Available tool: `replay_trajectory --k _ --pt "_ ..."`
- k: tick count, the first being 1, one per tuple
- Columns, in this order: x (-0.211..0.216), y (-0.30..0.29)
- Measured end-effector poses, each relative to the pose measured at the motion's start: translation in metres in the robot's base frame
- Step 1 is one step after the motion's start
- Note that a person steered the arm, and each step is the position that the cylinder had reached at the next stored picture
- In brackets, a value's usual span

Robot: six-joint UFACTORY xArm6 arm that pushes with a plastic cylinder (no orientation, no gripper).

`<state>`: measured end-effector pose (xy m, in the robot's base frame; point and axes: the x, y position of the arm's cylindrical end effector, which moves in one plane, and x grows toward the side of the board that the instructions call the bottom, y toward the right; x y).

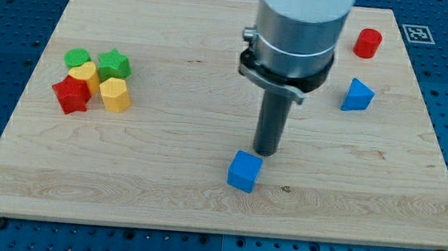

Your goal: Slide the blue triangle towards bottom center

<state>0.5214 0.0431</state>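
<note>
The blue triangle (357, 95) lies on the wooden board (164, 177) at the view's right, below a red cylinder (367, 43). My tip (265, 152) stands near the board's middle, well to the left of and below the blue triangle. It is just above and to the right of a blue cube (244, 171), close to it or touching; I cannot tell which.
A cluster sits at the view's left: a green cylinder (77, 58), a green star (114, 64), a yellow heart (85, 74), a yellow hexagon (115, 94) and a red star (71, 94). The arm's grey body (302, 27) hangs over the top centre.
</note>
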Motion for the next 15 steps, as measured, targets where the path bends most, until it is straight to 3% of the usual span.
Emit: replay_trajectory --k 1,2,3,5,6,7,9,10,13,15 --pt "0.045 -0.002" --pt "0.058 -0.002" --pt "0.016 0.004" --pt "0.005 0.17" --pt "-0.038 0.222" --pt "-0.092 0.225" --pt "-0.098 0.116" --pt "-0.107 0.127" --pt "-0.088 0.045" --pt "-0.13 0.024"
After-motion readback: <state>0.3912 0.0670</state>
